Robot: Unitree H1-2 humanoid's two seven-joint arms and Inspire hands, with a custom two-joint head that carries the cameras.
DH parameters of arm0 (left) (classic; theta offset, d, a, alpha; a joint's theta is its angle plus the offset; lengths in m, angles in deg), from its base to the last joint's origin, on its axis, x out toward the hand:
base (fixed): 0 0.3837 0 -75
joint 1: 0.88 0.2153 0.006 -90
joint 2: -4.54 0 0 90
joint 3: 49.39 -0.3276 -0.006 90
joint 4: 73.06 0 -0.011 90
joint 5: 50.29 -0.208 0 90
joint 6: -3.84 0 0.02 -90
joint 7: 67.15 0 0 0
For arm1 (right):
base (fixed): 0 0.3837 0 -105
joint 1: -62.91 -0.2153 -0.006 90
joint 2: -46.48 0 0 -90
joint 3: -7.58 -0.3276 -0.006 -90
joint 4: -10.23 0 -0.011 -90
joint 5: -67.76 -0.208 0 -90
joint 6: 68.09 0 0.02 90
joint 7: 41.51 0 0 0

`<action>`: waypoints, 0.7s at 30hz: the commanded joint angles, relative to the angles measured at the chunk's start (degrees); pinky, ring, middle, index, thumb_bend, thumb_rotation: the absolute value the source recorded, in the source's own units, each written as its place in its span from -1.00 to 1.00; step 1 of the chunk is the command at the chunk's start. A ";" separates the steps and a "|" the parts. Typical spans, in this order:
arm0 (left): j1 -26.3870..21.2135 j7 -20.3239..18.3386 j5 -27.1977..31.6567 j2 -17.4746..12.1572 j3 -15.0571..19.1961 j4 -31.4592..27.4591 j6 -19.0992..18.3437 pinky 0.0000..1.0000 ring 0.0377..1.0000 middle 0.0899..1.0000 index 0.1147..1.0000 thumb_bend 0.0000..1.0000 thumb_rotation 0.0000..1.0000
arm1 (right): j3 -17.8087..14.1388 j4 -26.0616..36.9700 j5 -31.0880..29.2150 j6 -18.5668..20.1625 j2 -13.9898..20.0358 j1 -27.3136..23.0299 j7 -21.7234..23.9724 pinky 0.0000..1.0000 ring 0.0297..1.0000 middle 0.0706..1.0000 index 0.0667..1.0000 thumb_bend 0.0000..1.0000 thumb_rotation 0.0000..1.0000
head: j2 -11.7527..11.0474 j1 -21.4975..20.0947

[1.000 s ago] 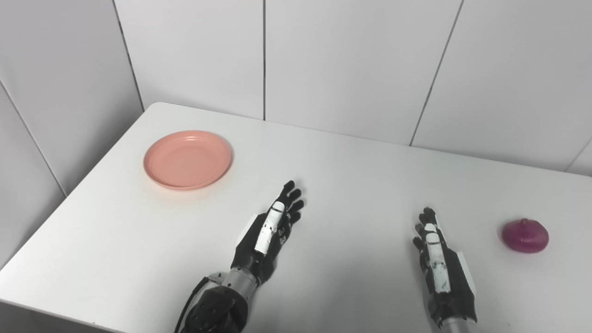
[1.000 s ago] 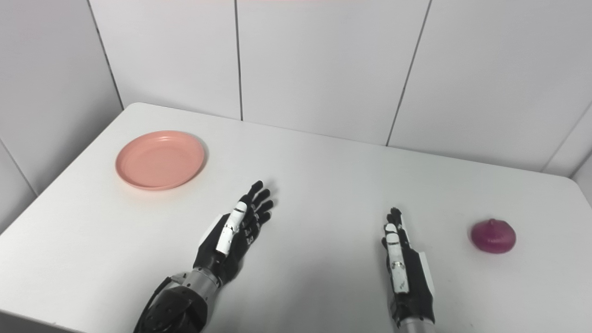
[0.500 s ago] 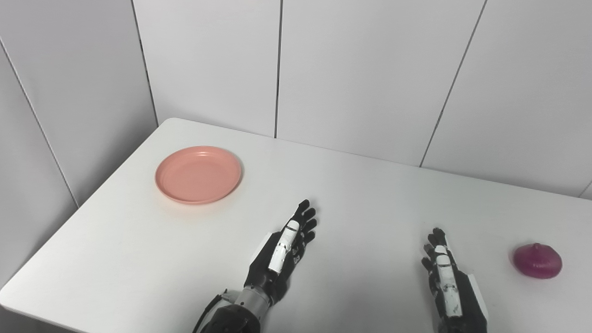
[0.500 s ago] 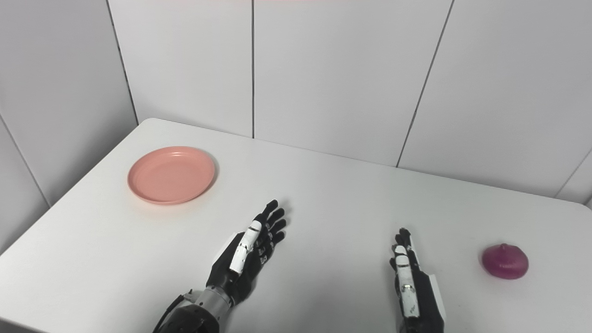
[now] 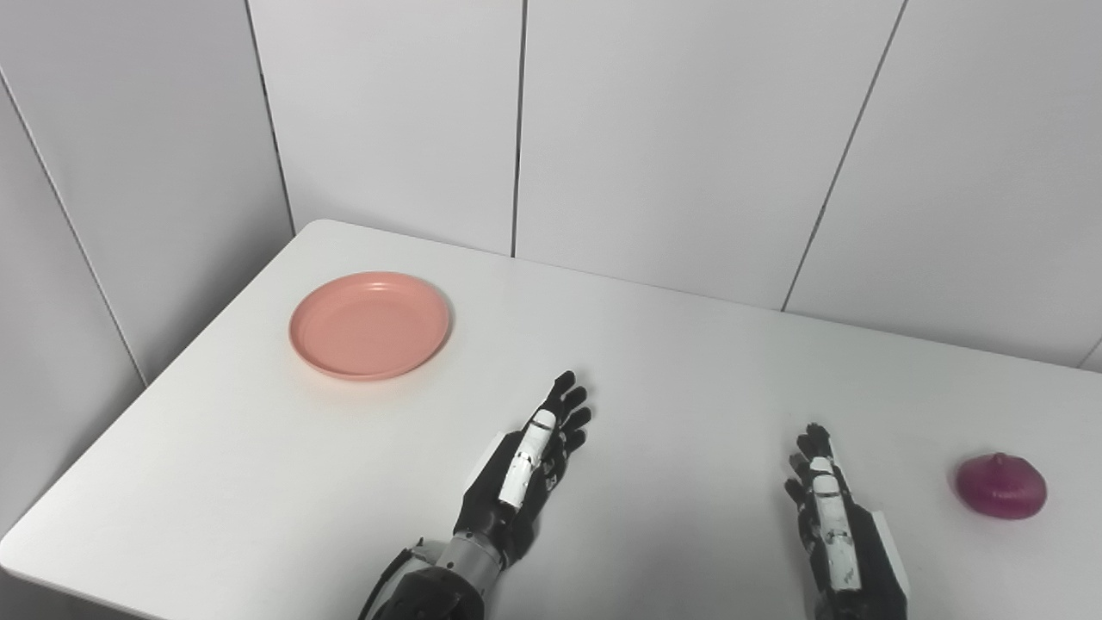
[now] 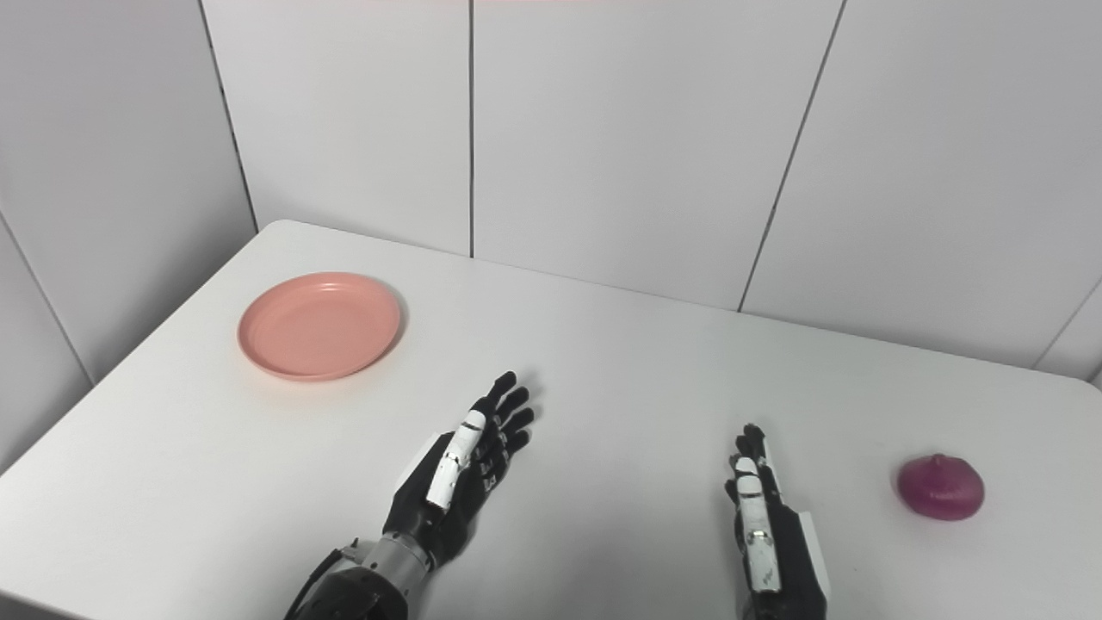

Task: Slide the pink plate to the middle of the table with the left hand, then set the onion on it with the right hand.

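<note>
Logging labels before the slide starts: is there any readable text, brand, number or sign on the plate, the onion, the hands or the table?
None readable.
Round pink plastic plate: plain.
Purple onion: plain.
White table: plain.
Black-and-white left hand: tiny pale marks on the fingers, too small to read.
Right hand: none visible.

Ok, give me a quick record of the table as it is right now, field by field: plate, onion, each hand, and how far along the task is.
pink plate: far left part of the table, empty, untouched
onion: right side of the table, lying on the surface
left hand: open, fingers extended, near the table's middle front, apart from the plate
right hand: open, fingers extended, left of the onion, not touching it
task progress: plate not yet slid to the middle; onion not yet picked up
</note>
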 commanded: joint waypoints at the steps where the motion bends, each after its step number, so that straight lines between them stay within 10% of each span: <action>1: -1.17 -0.19 -0.34 -0.58 0.20 -1.65 0.97 0.98 0.95 0.97 0.94 -0.14 1.00 | -0.02 2.14 -0.34 -2.01 -0.56 -1.20 -0.07 1.00 1.00 1.00 1.00 -0.79 1.00 | -0.08 0.04; 21: -10.47 0.76 0.93 -7.42 6.92 -12.58 -4.07 0.95 0.92 0.94 0.89 -0.11 1.00 | -0.15 0.91 -0.47 -1.77 -1.45 -1.57 -0.35 1.00 1.00 1.00 1.00 -0.78 1.00 | -0.86 1.23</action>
